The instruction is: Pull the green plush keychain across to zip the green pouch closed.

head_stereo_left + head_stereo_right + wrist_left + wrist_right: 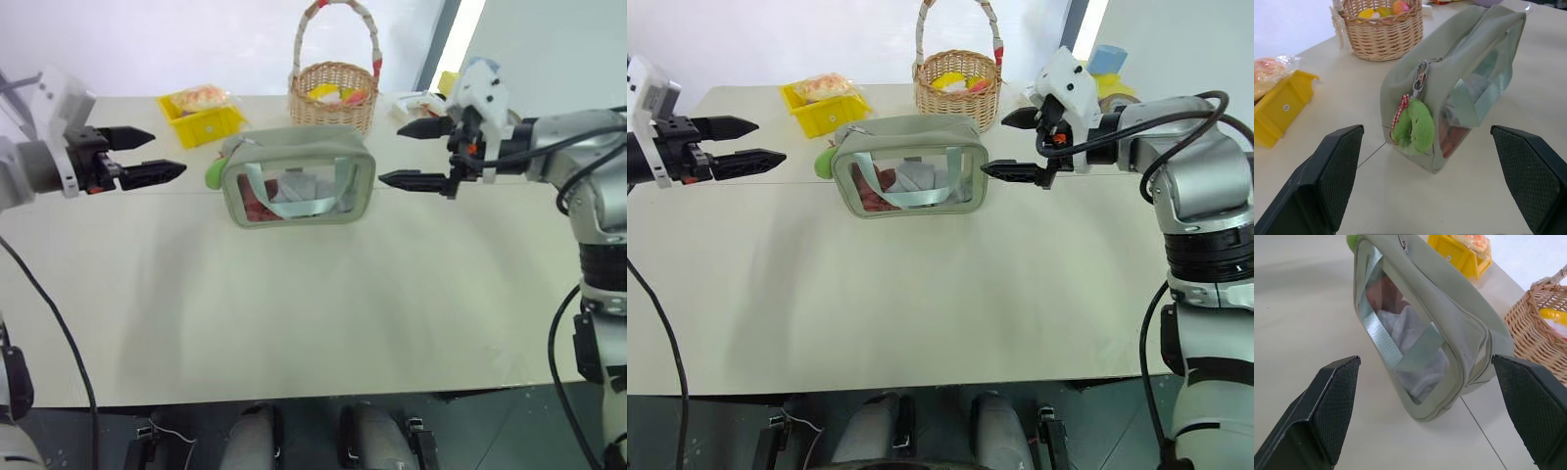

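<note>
Head views, pouch: the green pouch [298, 176] stands upright on the pale table [294, 313], in the middle and toward the far side, with its clear window facing me.
Head views, keychain: the green plush keychain [214, 172] hangs at the pouch's left end, touching the fabric there.
Head views, my left gripper [152, 157]: it hovers to the left of the pouch, apart from it, with the two black fingers spread wide and nothing between them.
Head views, my right gripper [416, 154]: it hovers just beside the right end of the pouch, fingers also wide apart and holding nothing.
Head views, behind the pouch: a wicker basket [334, 93] with colourful things inside, and a yellow bin [206, 122] with a wrapped snack to its left.

Left wrist view, keychain: the keychain [1416, 126] is curled like a ring, with a red checked ribbon, and hangs from a metal clasp [1421, 78] on the zipper pull at the near end of the pouch [1459, 58].
Left wrist view, my fingers [1327, 181]: they stand far apart on both sides, empty, not touching the keychain.

Right wrist view, pouch: I see the other end of the pouch [1440, 298], with the teal strap [1388, 345] and white contents behind the window.
Right wrist view, my fingers [1322, 416]: wide open, empty, the pouch between them but apart from both.
</note>
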Available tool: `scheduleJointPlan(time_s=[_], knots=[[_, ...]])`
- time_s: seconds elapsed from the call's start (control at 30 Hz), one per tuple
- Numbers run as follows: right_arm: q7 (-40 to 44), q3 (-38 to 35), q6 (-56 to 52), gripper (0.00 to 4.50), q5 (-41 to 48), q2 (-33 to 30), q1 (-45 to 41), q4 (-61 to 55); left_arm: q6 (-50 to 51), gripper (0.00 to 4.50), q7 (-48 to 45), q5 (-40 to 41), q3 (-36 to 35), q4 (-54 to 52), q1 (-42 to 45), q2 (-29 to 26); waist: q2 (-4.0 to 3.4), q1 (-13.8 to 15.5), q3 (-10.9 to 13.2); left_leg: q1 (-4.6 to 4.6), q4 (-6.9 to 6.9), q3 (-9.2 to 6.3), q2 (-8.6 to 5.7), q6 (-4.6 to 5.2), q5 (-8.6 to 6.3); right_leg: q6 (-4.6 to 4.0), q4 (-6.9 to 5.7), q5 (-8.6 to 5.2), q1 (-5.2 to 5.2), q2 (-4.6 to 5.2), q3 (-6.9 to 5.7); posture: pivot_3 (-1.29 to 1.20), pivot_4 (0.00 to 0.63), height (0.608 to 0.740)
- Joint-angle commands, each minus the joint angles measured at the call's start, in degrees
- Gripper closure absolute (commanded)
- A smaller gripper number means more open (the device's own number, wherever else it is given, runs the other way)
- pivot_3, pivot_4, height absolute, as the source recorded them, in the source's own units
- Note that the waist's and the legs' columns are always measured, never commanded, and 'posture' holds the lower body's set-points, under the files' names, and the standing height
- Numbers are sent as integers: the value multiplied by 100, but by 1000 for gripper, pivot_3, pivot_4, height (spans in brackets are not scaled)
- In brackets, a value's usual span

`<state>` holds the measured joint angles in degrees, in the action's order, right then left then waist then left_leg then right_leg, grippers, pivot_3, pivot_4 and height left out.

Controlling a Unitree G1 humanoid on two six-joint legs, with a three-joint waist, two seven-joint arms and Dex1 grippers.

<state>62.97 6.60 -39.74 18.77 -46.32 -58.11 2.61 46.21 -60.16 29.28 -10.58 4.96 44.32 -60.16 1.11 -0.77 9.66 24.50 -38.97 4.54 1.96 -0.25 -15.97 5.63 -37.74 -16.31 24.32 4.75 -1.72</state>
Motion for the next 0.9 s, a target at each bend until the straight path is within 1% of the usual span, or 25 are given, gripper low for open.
scheduleJointPlan(time_s=[0.03,0.27,0.37,0.5,0.57,0.63,0.77,0.8,0.83,0.87,0.9], knots=[[195,159,467,0,-234,123,-526,334,-147,52,94,-122,-91,-116,175,-183,-1,-4,1,0,1,1,0,-1,0,0,-1,0,1,0,1,0,150,739],[456,528,1059,0,-529,668,-962,998,18,52,-377,125,-104,-192,194,-371,-1,-14,1,0,0,3,1,-3,1,0,-20,0,4,-2,1,0,150,739],[602,787,1638,0,-801,1098,-1233,1624,104,52,-380,197,-38,-332,214,-313,-2,-15,1,0,-3,3,1,-4,2,0,-22,0,4,-1,1,0,150,739],[613,934,2320,0,-1168,1552,-1535,2614,222,52,-252,289,-82,-545,191,-235,-2,-15,2,1,-2,2,1,-20,11,0,-24,0,5,-1,1,0,150,739],[544,1048,2784,0,-1434,1796,-1679,3308,337,52,-165,371,-175,-743,67,-226,-1,-17,2,3,-3,1,0,-20,11,0,-24,0,5,-1,0,0,150,739],[477,1128,3175,0,-1676,1946,-1799,3862,426,52,-81,441,-267,-926,-64,-240,0,-31,2,2,-4,2,0,-21,12,0,-24,0,4,0,1,0,150,739],[545,1175,3730,0,-1992,2055,-1932,4457,590,52,113,577,-465,-1145,-251,-258,-2,-38,3,2,-1,0,1,-23,13,0,-26,0,6,-1,1,0,150,739],[573,1189,3844,529,-2054,2074,-1961,4556,628,0,158,606,-505,-1170,-280,-267,-2,-40,3,2,-1,0,2,-23,13,0,-26,0,6,-1,1,0,150,739],[600,1191,3932,770,-2102,2091,-1987,4638,652,0,193,629,-532,-1188,-301,-273,-2,-40,3,2,-2,1,3,-23,13,0,-26,0,6,0,2,0,150,739],[634,1181,4013,1334,-2134,2109,-2008,4697,666,0,242,632,-559,-1191,-327,-273,-2,-41,3,2,-2,1,2,-24,14,0,-26,0,6,0,1,0,150,739],[727,1149,3997,1786,-2108,2124,-2020,4689,643,0,291,607,-564,-1191,-353,-274,-2,-42,3,2,-2,1,2,-25,14,0,-26,0,6,0,1,0,150,739]])
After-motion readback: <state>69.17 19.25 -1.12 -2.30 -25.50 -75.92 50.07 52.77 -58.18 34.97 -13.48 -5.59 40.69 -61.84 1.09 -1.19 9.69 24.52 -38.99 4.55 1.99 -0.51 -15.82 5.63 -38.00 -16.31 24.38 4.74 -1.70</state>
